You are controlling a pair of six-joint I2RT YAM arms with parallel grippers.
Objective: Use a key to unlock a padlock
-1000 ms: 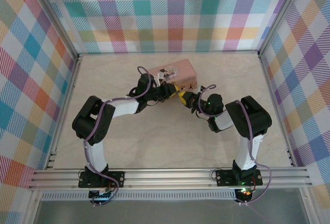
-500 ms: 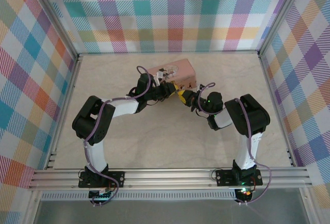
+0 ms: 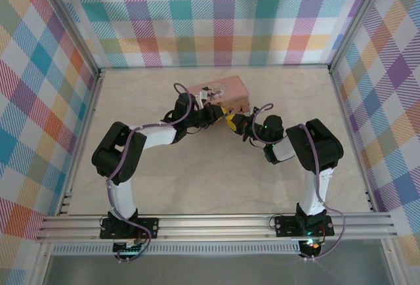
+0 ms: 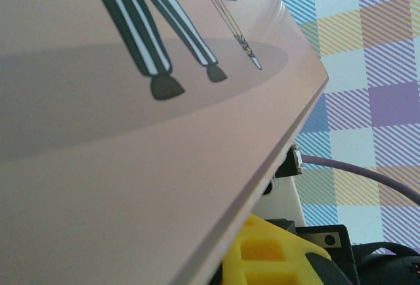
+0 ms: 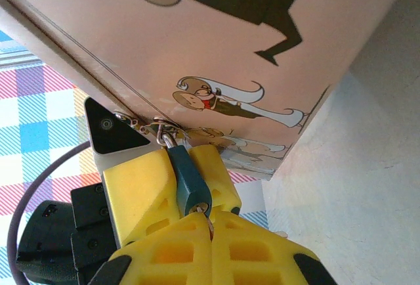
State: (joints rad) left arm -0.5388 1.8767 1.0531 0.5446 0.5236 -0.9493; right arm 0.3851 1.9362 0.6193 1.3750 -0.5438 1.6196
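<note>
Padlock (image 5: 187,181) is hooked at the edge of the pink tin (image 5: 216,42), its teal body clamped between the left gripper's (image 3: 215,110) yellow fingers (image 5: 141,190). Right gripper (image 5: 210,229) is closed at the lock's base, apparently pinching the key (image 5: 207,215); only a metal glint shows.

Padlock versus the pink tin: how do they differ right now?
The padlock is tiny, teal-bodied with a silvery shackle; the pink tin is far larger and printed with cartoon figures. The padlock is pinched in the left gripper; the pink tin lies on the table. They meet where the shackle hooks the tin's clasp.
</note>
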